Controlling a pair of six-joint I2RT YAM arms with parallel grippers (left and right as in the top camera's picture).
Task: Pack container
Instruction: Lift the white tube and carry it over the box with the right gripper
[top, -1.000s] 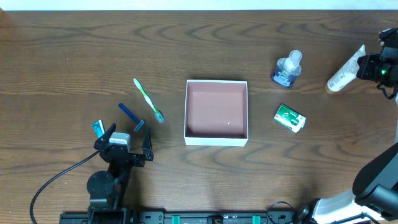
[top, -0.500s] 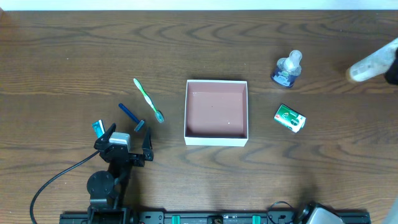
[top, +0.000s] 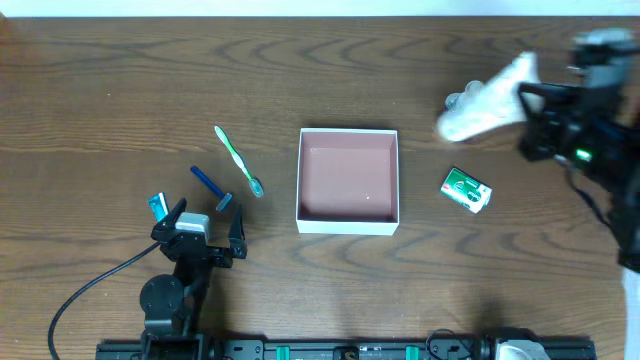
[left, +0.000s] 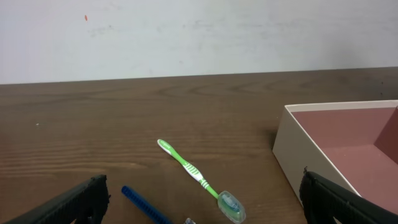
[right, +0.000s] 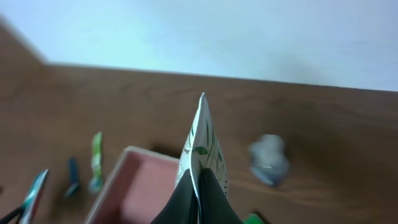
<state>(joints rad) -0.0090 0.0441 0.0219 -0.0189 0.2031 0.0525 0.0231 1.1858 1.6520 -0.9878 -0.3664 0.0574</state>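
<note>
**A:** What is held by the right gripper (right: 196, 194)?

**B:** A white tube (right: 202, 146) printed with green leaves is clamped between its closed fingers. The crimped end is pointed toward the wrist. The tube is held in the air above the table (top: 100, 80).

**A:** What is found around it?

**B:** A small clear bottle (right: 268, 160), blurred, is seen just to the right of the tube's tip and below it. A green-and-white packet (top: 467, 190) is seen lying on the wood, nearer the robot than the gripper. The container (top: 345, 180) is placed to the gripper's left and lower down, open side up, with its reddish-brown inside showing.

**A:** And the left gripper (top: 208, 213)?

**B:** Its fingers are spread wide and nothing is held. The container is found ahead of it and to its right. A green toothbrush (left: 196, 173) is laid ahead of it, framed between the fingers in the wrist view, and a blue razor (top: 212, 187) is seen closer in. A small teal-and-white item (top: 158, 206) is set just beside its left finger.
</note>
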